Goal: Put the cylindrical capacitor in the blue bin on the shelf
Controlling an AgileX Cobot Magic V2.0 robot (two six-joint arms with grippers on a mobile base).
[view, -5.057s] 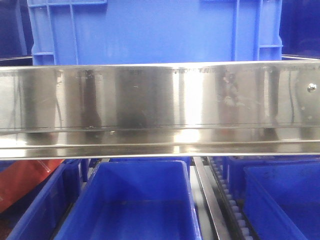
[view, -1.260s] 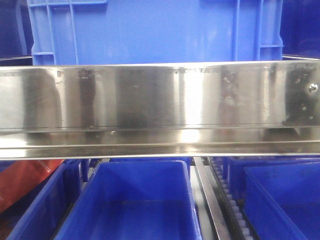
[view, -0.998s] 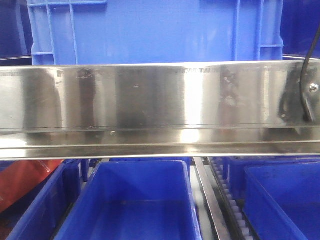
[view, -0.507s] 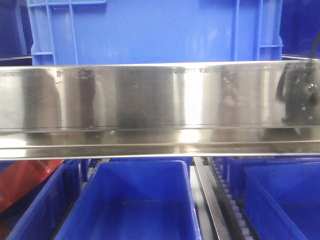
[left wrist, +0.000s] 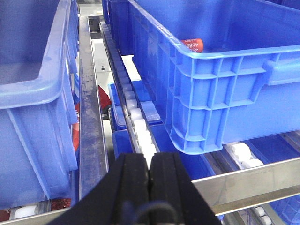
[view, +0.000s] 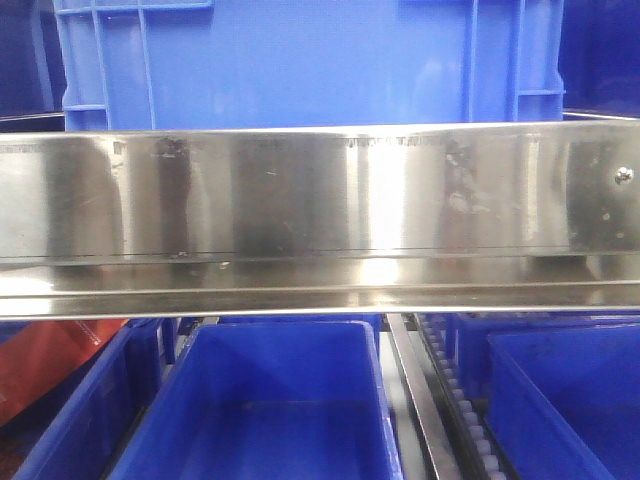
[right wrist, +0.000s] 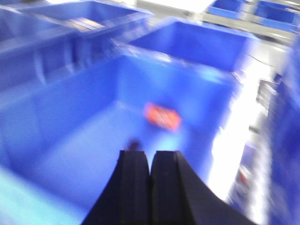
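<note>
Though right view is blurred, right fingers (right wrist: 150, 159) clenched, empty, above blue bin (right wrist: 70, 140); small dark blob (right wrist: 134, 144) on bin floor, likely capacitor, near orange piece (right wrist: 162, 116). Left fingers (left wrist: 150, 164) clenched, parked over shelf (left wrist: 253, 180) rollers, clear of work.

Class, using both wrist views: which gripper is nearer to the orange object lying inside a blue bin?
Right. The right gripper hovers over the bin holding the orange object. The left gripper sits outside at the shelf rail; there the orange object lies behind the bin wall.
</note>
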